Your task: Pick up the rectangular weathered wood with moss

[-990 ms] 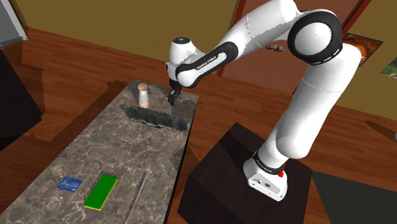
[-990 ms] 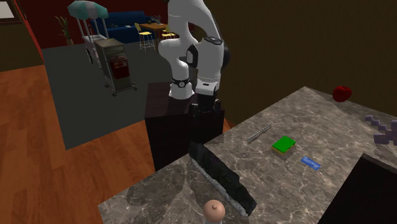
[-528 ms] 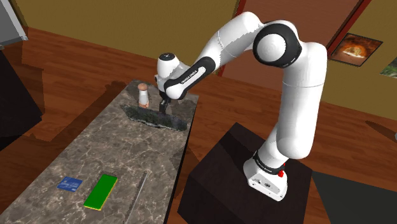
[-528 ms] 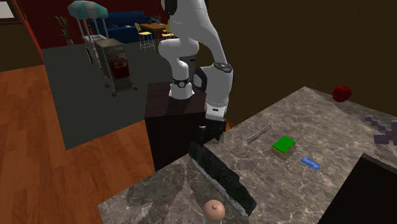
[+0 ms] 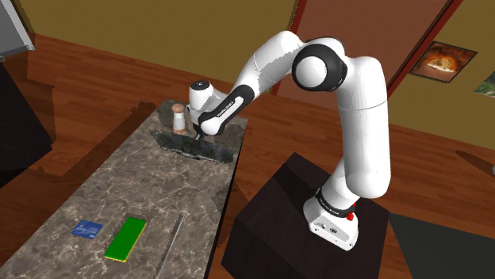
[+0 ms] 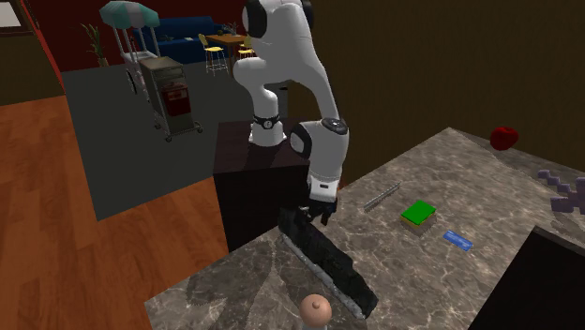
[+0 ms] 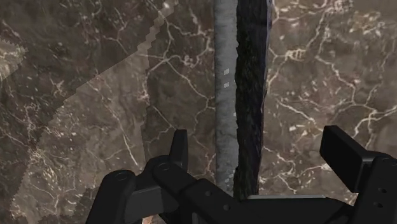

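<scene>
The dark plank [image 7: 249,95] runs past the wrist view's edge, its near end hidden behind the gripper [image 7: 256,141].

Hard, directional light is falling from above in the shoulder view, shading the white arm [image 5: 357,127] with jagged shadows and leaving sharp-edged dark patches on the wooden floor [image 5: 87,95]. The second exterior view is reading dimmer, with its wall [image 6: 422,75] sitting dark brown. In the wrist view a paler wedge with a jagged, stair-stepped edge is crossing the marble counter [image 7: 95,95], and the weathered wood [image 7: 249,95] is rendering near-black.
</scene>
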### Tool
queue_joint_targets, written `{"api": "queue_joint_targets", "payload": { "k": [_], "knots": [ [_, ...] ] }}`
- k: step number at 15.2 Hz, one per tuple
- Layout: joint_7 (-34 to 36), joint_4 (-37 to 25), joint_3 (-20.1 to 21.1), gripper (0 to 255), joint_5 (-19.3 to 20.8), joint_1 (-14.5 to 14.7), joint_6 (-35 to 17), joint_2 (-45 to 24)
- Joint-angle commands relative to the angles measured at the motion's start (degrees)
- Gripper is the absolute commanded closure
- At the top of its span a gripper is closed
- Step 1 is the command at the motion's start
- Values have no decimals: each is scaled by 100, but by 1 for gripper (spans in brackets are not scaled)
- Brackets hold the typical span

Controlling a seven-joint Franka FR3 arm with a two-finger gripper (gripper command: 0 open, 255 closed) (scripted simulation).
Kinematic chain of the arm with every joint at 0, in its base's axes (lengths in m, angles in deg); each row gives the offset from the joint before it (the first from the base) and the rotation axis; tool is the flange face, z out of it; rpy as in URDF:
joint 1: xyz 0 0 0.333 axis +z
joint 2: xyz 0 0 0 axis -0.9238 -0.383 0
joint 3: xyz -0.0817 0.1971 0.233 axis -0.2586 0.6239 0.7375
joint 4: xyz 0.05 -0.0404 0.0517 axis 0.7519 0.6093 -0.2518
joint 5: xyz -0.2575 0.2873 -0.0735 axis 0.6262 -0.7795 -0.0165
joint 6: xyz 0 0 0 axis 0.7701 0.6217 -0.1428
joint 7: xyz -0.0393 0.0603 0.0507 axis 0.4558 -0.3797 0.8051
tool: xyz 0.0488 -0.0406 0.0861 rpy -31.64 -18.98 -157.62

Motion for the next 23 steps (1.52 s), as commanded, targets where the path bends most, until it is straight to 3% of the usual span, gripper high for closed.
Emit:
{"api": "queue_joint_targets", "payload": {
  "k": [1, 4, 5, 14, 23],
  "knots": [
    [31, -57, -23, 0, 26, 13, -106, -160],
    [54, -88, -39, 0, 42, 24, -181, -266],
    [55, -84, -41, 255, 44, 24, -189, -270],
    [54, -88, -39, 255, 42, 24, -181, -267],
    [-86, 48, 52, 255, -63, -34, 267, 320]
  ]
}}
